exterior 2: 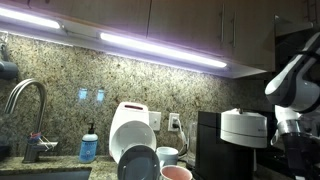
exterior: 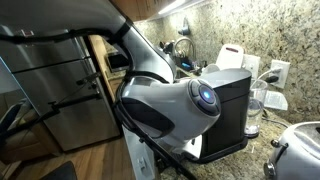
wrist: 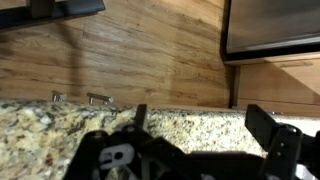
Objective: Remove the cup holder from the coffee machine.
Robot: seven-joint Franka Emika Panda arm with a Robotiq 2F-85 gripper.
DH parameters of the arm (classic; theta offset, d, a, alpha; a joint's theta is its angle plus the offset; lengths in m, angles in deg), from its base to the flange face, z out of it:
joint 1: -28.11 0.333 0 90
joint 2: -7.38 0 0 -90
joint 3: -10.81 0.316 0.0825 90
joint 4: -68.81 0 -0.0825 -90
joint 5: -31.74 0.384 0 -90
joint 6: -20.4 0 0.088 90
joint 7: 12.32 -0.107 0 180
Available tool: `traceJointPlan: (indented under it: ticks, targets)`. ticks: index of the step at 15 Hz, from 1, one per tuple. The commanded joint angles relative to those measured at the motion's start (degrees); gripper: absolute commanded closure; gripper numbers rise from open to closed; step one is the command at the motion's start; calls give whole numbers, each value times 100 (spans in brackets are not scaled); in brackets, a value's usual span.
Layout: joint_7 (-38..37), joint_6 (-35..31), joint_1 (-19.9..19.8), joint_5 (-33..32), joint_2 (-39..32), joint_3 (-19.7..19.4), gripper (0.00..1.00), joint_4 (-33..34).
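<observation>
The robot arm's gripper (wrist: 200, 128), jaws spread wide and holding nothing, hangs near the black coffee machine (exterior 2: 238, 140) over a speckled granite counter (wrist: 40, 125).

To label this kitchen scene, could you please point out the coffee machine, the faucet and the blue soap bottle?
coffee machine (exterior 2: 245, 128), exterior view, on its domed head
faucet (exterior 2: 28, 84), exterior view, on its curved neck
blue soap bottle (exterior 2: 89, 149), exterior view, on its body
</observation>
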Motion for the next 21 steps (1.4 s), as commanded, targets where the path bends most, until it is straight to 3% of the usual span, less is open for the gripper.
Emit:
traceJointPlan:
  ticks: [1,7,13,21]
  targets:
    - [252,661,-259,-13,-226,-11,0,206]
    - [377,1036,-466,112,-519,-44,0,370]
    - [1187,1066,-639,966,-776,28,0,504]
    - [2034,638,-448,2087,-859,-70,0,401]
